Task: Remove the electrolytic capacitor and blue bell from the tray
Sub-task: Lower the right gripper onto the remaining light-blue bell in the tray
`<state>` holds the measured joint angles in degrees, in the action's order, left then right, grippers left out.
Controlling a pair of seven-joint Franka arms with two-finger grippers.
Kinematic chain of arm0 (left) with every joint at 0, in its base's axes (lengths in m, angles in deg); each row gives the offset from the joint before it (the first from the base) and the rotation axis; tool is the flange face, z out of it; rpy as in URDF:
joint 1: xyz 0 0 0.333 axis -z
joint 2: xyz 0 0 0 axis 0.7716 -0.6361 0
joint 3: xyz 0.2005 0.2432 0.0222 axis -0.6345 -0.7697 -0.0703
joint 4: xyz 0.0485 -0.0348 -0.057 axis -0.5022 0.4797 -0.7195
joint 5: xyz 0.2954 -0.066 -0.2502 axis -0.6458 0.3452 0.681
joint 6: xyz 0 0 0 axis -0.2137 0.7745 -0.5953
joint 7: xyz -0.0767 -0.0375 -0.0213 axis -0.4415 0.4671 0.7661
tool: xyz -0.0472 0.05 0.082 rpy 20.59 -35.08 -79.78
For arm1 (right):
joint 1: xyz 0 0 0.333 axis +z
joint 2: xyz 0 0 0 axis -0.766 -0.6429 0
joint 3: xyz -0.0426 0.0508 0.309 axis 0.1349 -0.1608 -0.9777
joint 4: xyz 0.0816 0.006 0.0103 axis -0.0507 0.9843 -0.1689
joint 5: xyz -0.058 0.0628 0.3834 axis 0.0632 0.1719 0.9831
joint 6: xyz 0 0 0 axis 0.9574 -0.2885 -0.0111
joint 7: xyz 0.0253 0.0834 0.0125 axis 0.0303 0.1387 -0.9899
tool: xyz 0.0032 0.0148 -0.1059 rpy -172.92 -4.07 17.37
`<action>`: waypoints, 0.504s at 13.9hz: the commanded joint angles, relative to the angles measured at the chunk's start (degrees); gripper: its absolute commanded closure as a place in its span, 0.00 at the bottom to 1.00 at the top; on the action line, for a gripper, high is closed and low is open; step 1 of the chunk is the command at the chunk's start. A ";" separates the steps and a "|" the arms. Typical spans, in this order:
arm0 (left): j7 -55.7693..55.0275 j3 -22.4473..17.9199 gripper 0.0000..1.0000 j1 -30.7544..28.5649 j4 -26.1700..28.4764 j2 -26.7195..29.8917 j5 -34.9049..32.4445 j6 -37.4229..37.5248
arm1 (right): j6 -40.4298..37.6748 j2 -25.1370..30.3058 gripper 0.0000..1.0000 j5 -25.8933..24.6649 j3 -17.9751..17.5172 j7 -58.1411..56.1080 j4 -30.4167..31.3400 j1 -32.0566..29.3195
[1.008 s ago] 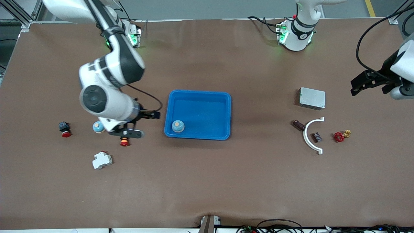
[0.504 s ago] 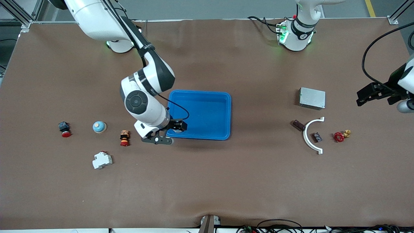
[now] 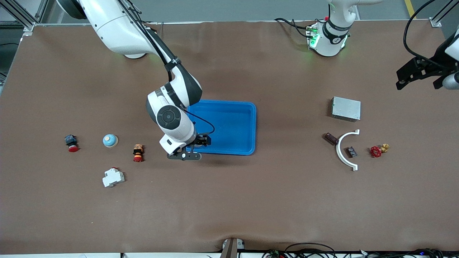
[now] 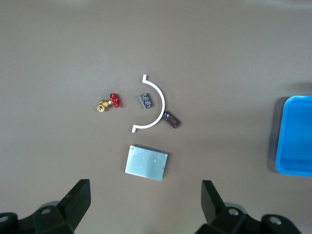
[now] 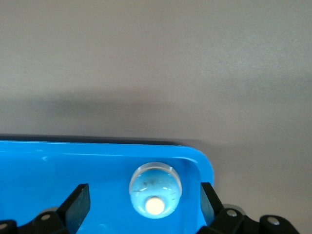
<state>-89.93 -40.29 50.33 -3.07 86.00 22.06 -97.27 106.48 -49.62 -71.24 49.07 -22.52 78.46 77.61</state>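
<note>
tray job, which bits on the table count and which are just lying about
In play: tray; blue bell in its corner; right gripper open over it.

Lying about: second blue bell, grey metal box, white arc, red valve, white breaker.

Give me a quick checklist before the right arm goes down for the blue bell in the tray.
1. Right gripper open: ok, fingers spread wide.
2. Blue bell between the fingers: ok, it sits roughly midway in the right wrist view.
3. Bell standing free: not ok, it sits in the corner of the tray, close to the rim; one finger may catch the rim.
4. Bell upright: ok, its dome faces up.
5. Left gripper out of the way: ok, open, waiting over the left arm's end of the table.
6. Electrolytic capacitor in the tray: no, only the blue bell is in there.
</note>
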 commanded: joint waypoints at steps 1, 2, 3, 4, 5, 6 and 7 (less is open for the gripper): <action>0.27 0.02 0.00 -0.36 0.33 1.02 1.05 1.01 | 0.88 0.33 0.00 -2.27 0.54 -0.16 2.43 1.47; 0.18 0.37 0.00 -0.36 0.33 1.02 1.05 1.01 | 1.06 0.33 0.00 -2.27 0.45 -0.16 3.04 1.47; 0.27 0.64 0.00 -0.27 0.33 1.20 1.05 1.01 | 1.06 0.33 0.00 -2.27 0.45 -0.16 3.40 1.74; 0.01 0.81 0.00 -0.27 0.33 1.29 1.05 1.01 | 1.15 0.33 0.00 -2.18 0.36 -0.08 4.18 1.83; -0.17 0.81 0.00 -0.10 0.24 1.29 0.36 1.01 | 1.24 0.24 0.00 -2.09 0.28 -0.08 4.45 1.83; -0.17 0.81 0.00 -0.18 0.24 1.29 0.35 1.01 | 1.32 0.24 0.00 -2.09 0.19 -0.08 4.89 1.91; 0.52 0.81 0.00 -0.27 0.24 1.38 0.35 1.01 | 1.58 0.15 0.00 -1.92 0.10 0.01 4.98 2.44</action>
<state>-90.02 -39.78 50.46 -3.07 86.29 22.07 -96.90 107.13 -49.94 -72.76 49.00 -22.53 82.33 79.16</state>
